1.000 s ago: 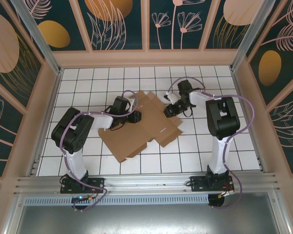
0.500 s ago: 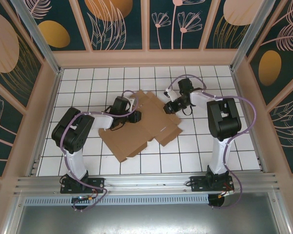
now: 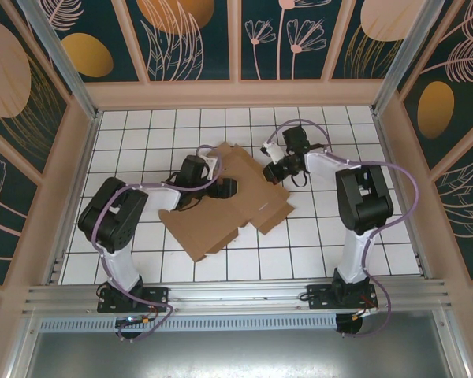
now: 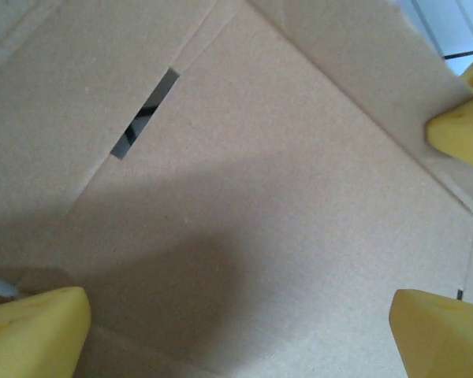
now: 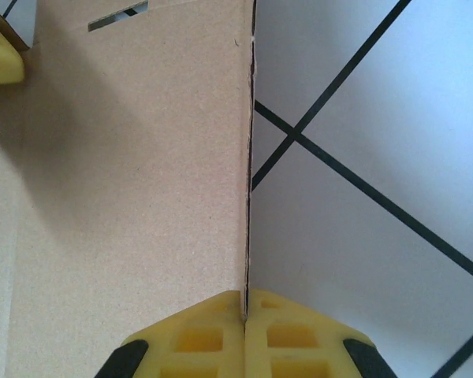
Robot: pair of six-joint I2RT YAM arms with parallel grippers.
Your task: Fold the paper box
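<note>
While the paper box (image 3: 221, 213) lies flat in the middle of the white tiled tabletop (image 3: 142, 134), the left gripper (image 3: 225, 187) sits low over its middle, jaws spread wide. The right gripper (image 3: 273, 169) is at the box's far right edge — its jaws pinch the cardboard.

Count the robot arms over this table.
2. The left arm reaches over the middle of the paper box; the right arm pinches its far right edge.
</note>
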